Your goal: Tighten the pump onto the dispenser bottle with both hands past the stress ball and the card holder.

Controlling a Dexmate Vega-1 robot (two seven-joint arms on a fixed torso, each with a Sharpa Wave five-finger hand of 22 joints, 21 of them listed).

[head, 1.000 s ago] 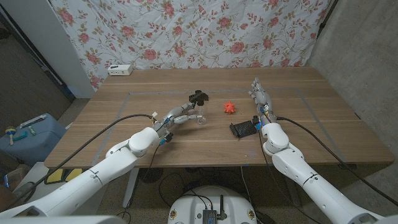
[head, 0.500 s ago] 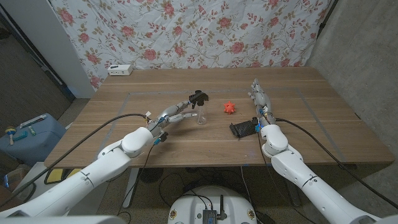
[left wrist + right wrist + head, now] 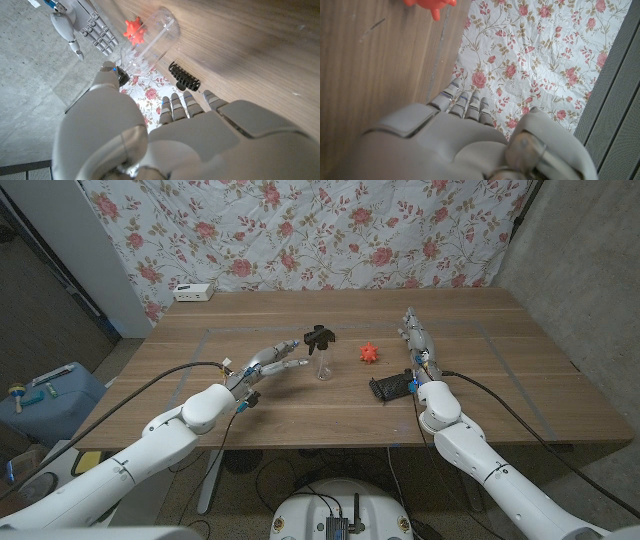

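Floral cloth (image 3: 300,230) hangs behind the wooden bench (image 3: 250,395), filling the upper part of the head view. Near the frame's centre stands the clear dispenser bottle (image 3: 323,366), upright, its black pump (image 3: 318,336) on top. Just left of it the left hand (image 3: 268,362) draws back from the bottle with fingers (image 3: 296,364) spread and holding nothing, close to the bottle but apart from it. Right of the bottle lies the red stress ball (image 3: 370,352), and lower right of that the black card holder (image 3: 391,388). In the centre-right the right hand (image 3: 416,335) has its fingers extended and together, empty. A white box (image 3: 194,292) sits at the bench's upper left edge.
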